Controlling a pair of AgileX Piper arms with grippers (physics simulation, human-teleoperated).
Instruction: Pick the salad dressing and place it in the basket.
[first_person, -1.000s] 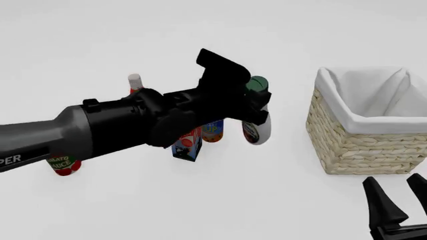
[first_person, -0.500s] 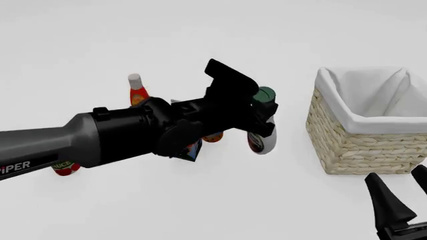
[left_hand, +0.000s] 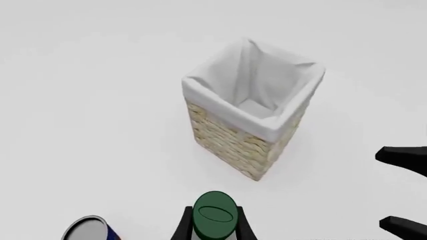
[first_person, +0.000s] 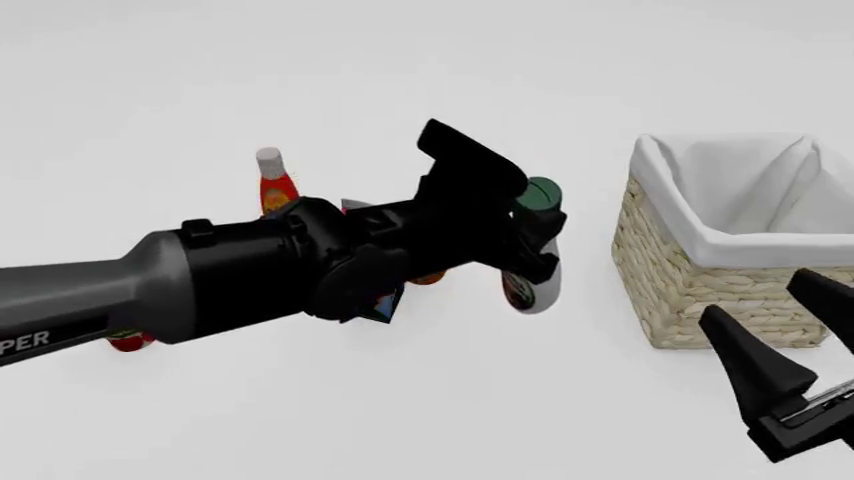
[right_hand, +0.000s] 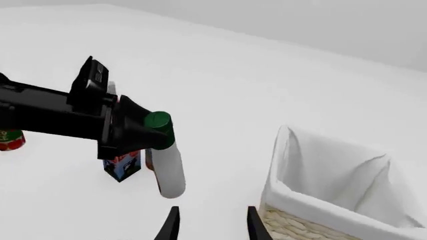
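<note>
1. Clearly off the white table (first_person: 267, 420), the white teardrop-shaped salad dressing bottle with the dark green cap (first_person: 534, 285) hangs in the air, tilted, between the grocery cluster and the large square straw-coloured wicker basket with a white cloth lining (first_person: 694, 290), short of its near-left wall
2. Left gripper (first_person: 531, 235) is clamped on the bottle's neck just under the cap; in the left wrist view the cap (left_hand: 214, 215) sits between the two fingers
3. Doing this step well, by my judgement: carry the bottle higher than the cloth rim before crossing it, keep the grip firm, and let go only once the body is over the lined hollow (left_hand: 257, 102)
4. Right gripper (first_person: 781, 340) waits near the table's right front edge, jaws apart and empty; it should stay clear of the carrying path
5. Against half a second ago, the bottle has crept slightly toward the basket, and the right gripper has risen further into the front view
6. Behind, the red bottle with a white cap (first_person: 274, 180) stands untouched
</note>
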